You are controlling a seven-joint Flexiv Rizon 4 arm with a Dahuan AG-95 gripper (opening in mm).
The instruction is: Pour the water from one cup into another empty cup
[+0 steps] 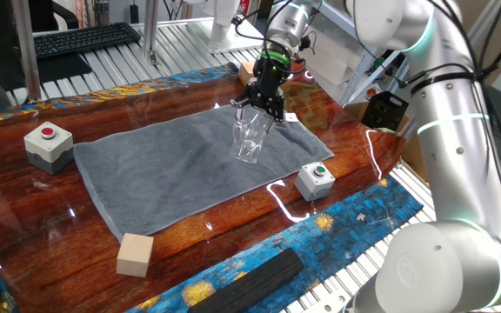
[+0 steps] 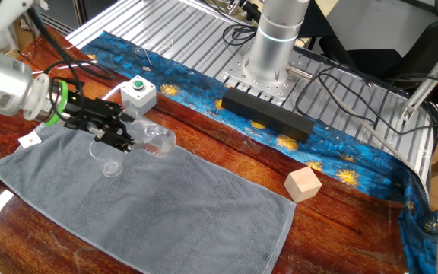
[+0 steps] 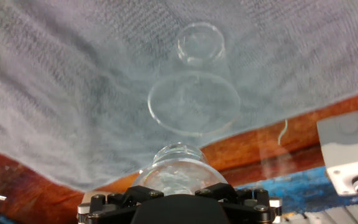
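A plain grey woven towel (image 1: 194,169) fills the middle of one fixed view, lying on a glossy reddish-brown wooden tabletop (image 1: 76,235). Along the lower right edge runs a blue cloth strip patterned with yellow swirls (image 1: 364,213). A pale beige wooden cube (image 1: 135,255) sits lower left. The light grey button box with a red cap (image 1: 48,143) is at left, and its twin with a green cap (image 1: 316,179) at right of centre. The black two-finger gripper (image 1: 261,106) carries a bright green ring behind it. Both the wide clear glass mug (image 2: 157,139) and the small clear handleless glass (image 2: 106,158) are colourless.
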